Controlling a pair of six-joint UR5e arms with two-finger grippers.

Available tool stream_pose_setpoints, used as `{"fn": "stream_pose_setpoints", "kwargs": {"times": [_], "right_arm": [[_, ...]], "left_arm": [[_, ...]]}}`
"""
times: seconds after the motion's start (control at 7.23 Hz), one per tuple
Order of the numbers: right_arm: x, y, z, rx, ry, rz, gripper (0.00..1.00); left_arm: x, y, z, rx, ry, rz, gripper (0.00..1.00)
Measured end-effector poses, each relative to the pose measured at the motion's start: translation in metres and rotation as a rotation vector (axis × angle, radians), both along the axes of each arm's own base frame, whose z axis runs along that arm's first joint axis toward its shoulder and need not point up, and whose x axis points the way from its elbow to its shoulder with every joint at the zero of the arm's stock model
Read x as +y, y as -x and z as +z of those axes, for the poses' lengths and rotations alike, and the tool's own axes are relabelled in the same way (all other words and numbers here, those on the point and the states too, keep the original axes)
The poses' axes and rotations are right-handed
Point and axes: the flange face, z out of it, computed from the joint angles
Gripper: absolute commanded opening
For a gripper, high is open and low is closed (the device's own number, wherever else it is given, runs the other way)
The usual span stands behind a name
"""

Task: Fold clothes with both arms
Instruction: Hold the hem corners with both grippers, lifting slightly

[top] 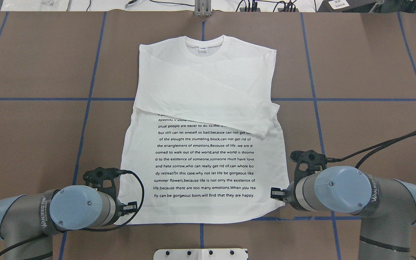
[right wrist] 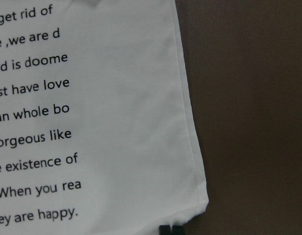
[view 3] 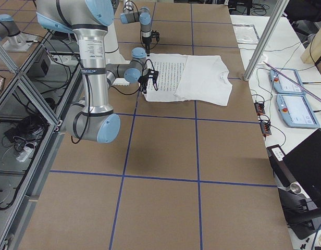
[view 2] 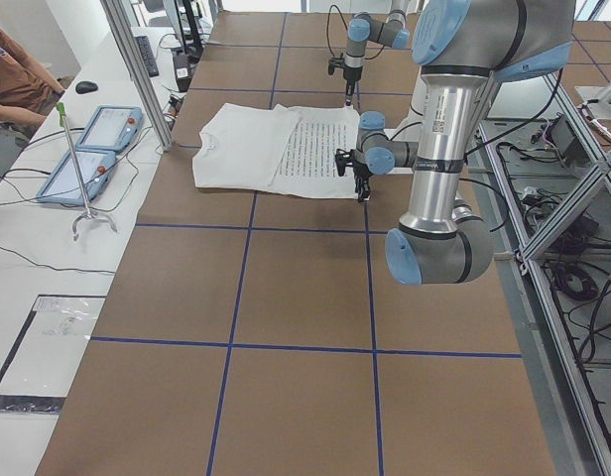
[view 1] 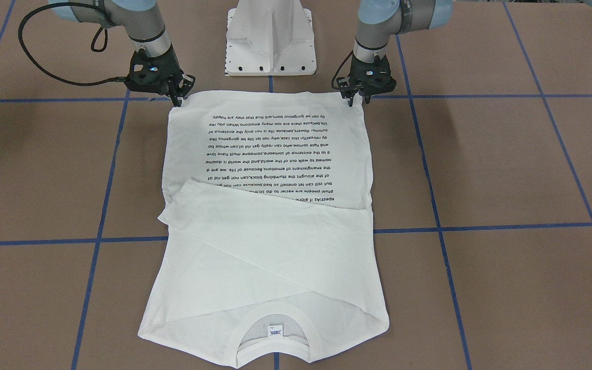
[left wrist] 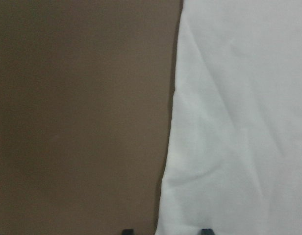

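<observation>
From the wrist views alone, left gripper (left wrist: 165,231) gapes astride the shirt (left wrist: 239,122) edge, right gripper (right wrist: 171,230) pinches its corner

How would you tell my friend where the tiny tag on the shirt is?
On the brown table with blue lines lies a white shirt. Go to its end farthest from the robot, where the round ribbed collar is. Just inside that collar sits the label, a tiny white rectangle with blue print, unlike the black lettering nearer the robot.
</observation>
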Motion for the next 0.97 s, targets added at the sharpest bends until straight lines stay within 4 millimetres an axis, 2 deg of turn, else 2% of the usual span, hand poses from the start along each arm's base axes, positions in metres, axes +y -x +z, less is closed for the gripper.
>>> {"fn": "stream_pose_setpoints", "kwargs": {"times": [0.28,0.69,0.83,0.97], "right_arm": [[-0.001,-0.001,0.000,0.001,0.000,0.002,0.00],[-0.002,-0.002,0.000,0.000,0.001,0.005,0.00],[-0.003,-0.002,0.000,-0.001,0.001,0.005,0.00],[-0.003,-0.002,-0.002,-0.010,-0.006,0.003,0.00]], "left_arm": [[0.001,-0.001,-0.001,0.002,0.001,0.004,0.17],[0.003,0.001,-0.010,0.019,0.001,0.008,0.15],[0.004,0.005,-0.017,0.034,-0.001,0.010,0.00],[0.005,0.009,-0.026,0.053,-0.003,0.011,0.00]]}}
